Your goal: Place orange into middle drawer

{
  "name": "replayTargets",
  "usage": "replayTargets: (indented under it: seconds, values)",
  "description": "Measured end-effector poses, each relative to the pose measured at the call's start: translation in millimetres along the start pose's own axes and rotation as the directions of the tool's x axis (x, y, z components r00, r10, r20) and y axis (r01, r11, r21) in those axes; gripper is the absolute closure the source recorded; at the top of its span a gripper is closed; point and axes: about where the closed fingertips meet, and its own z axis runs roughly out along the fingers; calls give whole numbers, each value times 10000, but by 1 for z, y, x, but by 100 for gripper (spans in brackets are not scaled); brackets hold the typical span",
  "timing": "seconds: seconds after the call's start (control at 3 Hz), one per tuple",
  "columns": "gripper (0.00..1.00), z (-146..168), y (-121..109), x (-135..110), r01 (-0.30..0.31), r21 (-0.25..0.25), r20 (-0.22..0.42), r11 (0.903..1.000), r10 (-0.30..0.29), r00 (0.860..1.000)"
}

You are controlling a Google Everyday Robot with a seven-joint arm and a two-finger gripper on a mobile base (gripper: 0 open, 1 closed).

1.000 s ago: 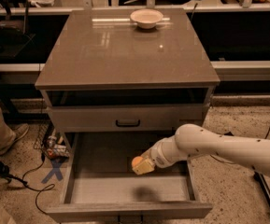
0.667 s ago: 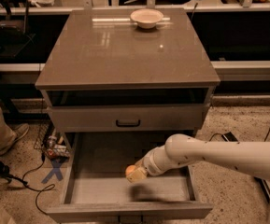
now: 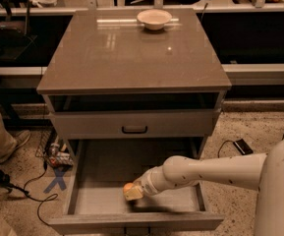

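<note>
While opening to release the orange (image 3: 127, 187), hangs low inside the open middle drawer (image 3: 97, 200): gripper (image 3: 131, 192), left of centre, toward the near front panel. Orange round, so no long axis and no pointing direction to tell. Cannot tell if touching the drawer floor. Arm (image 3: 215, 168) stretched in from the right, nearly level, wrist sloping down to the left. White bowl (image 3: 154, 18) far back on the cabinet top (image 3: 131, 58).
</note>
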Motion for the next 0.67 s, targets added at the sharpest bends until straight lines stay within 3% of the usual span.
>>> replayTargets:
  seconds: [0.67]
  values:
    - [4, 15, -1, 1, -342, -51, 441, 9994, 344, 9984]
